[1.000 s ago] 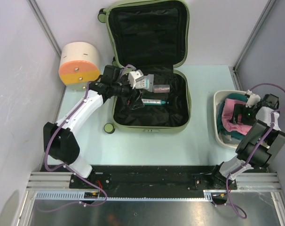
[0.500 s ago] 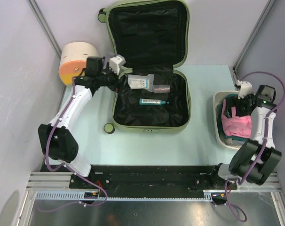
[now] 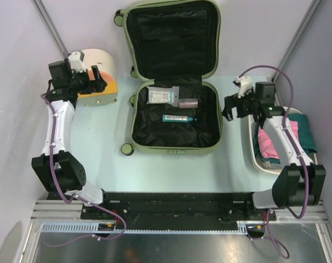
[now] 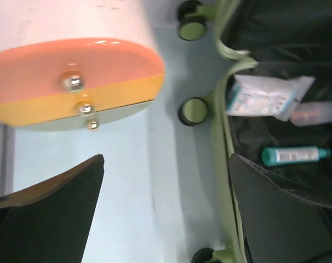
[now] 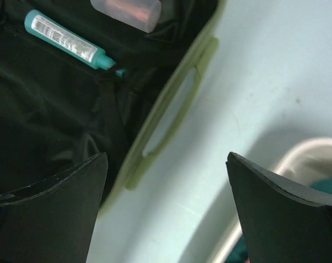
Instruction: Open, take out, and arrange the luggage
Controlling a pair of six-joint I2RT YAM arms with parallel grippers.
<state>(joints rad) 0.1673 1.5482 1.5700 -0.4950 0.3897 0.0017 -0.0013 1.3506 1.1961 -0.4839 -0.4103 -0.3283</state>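
Plainly the right gripper (image 3: 230, 107), spread wide and empty, is nearer; the luggage (image 3: 155, 134) lies at its nine o'clock, apparently just beside.

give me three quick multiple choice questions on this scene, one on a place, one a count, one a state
1. Where is the teal tube?
A on the table
B in the white basin
C in the luggage

2. How many loose items lie in the luggage?
A one
B three
C five

3. How is the left gripper?
A open, empty
B shut on the tube
C shut on a cloth

Answers:
1 C, it lies inside the open lower half.
2 B, a white packet, a pink bottle and the tube.
3 A, its fingers stand apart with nothing between them.
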